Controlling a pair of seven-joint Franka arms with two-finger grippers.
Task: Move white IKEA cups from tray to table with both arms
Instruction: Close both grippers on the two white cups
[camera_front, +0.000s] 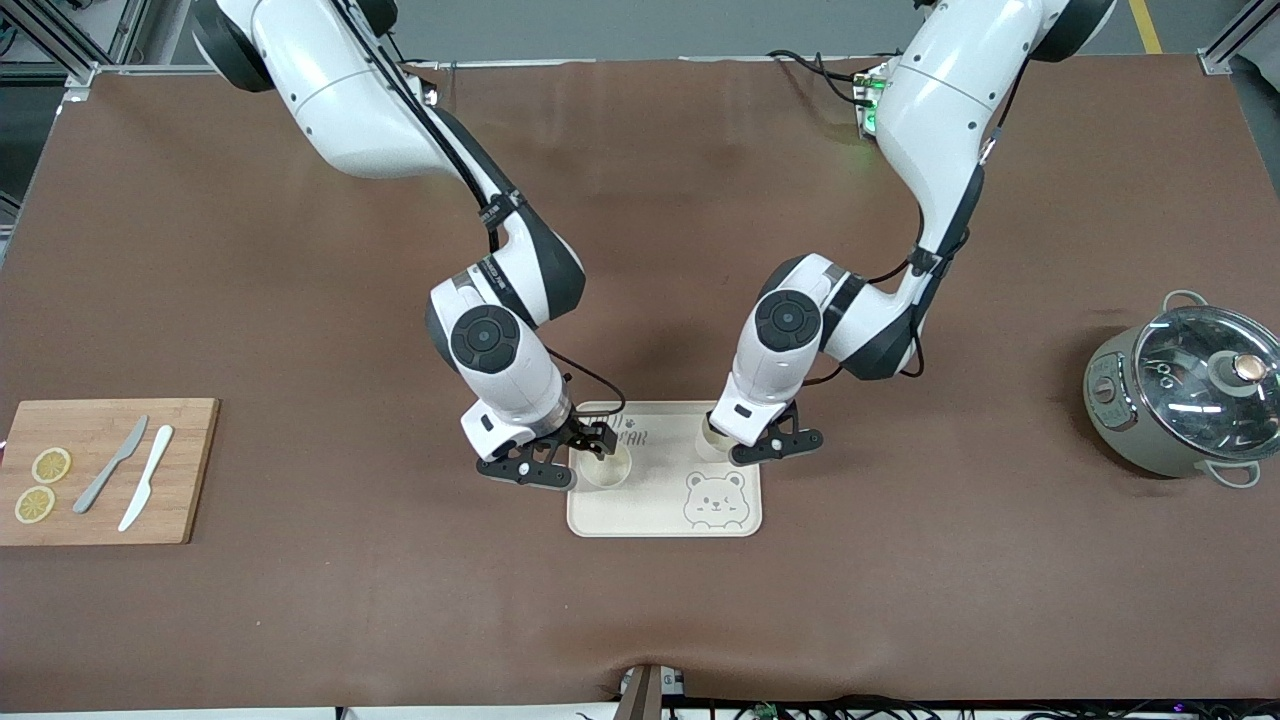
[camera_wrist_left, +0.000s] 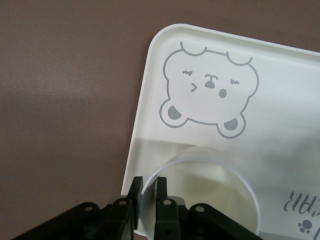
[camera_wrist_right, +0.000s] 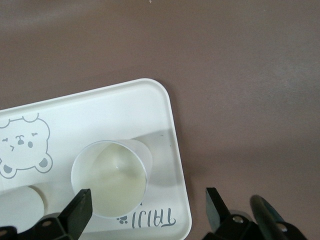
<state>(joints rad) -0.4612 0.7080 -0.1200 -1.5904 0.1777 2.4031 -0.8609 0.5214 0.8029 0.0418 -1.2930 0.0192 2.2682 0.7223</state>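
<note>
Left gripper (camera_wrist_left: 148, 200) is pinching the rim of one cream-white handleless cup (camera_wrist_left: 200, 195) on the pale bear-printed tray (camera_wrist_left: 145, 95), a grip seemingly hidden in the front view. Right gripper (camera_wrist_right: 147, 212) is hovering spread over the tray's edge beside the second white cup (camera_wrist_right: 110, 177), both arms bending down.

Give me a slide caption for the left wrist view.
Left hand pinching the rim of a white cup on the bear tray.

Both arms reach down from their bases and bend at the elbow, wrists pointing at the tray (camera_front: 664, 510) in the middle of the desk. The left gripper (camera_front: 757, 440) is low over the tray's end toward the left arm, its fingers (camera_wrist_left: 161, 192) pinched on a cup's (camera_wrist_left: 200, 195) rim. The right gripper (camera_front: 562, 455) is low at the tray's other end, fingers (camera_wrist_right: 80, 212) spread wide.
</note>
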